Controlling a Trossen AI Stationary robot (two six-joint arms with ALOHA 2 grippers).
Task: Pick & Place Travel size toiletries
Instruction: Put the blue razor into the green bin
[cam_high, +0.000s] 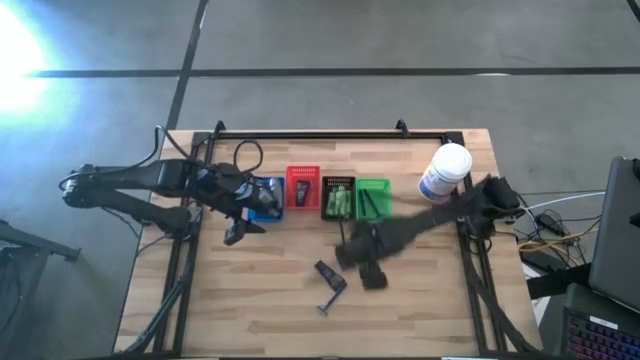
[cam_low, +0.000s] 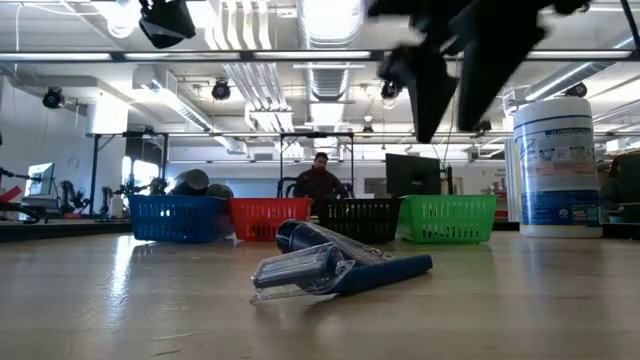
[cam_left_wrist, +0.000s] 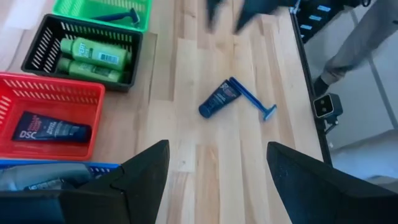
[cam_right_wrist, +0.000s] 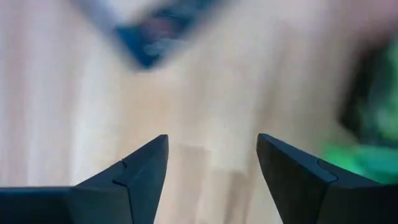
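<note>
A dark blue tube (cam_high: 327, 272) and a blue razor (cam_high: 331, 303) lie flat on the wood near the table's middle; the left wrist view shows the tube (cam_left_wrist: 219, 98) and the razor (cam_left_wrist: 256, 102) touching. My right gripper (cam_high: 365, 268) hovers open just right of them, blurred, above the table (cam_low: 450, 90), and its wrist view has the tube (cam_right_wrist: 158, 28) ahead of the open fingers (cam_right_wrist: 211, 162). My left gripper (cam_high: 238, 232) is open and empty beside the blue basket (cam_high: 266, 198), fingers apart (cam_left_wrist: 217, 168).
Four small baskets stand in a row: blue, red (cam_high: 303, 187) with a dark tube (cam_left_wrist: 53, 129), black (cam_high: 338, 197) with green tubes (cam_left_wrist: 93, 55), green (cam_high: 373, 197) with two razors (cam_left_wrist: 118, 15). A white round container (cam_high: 446, 172) stands at the right. A person (cam_low: 318, 180) sits beyond the table.
</note>
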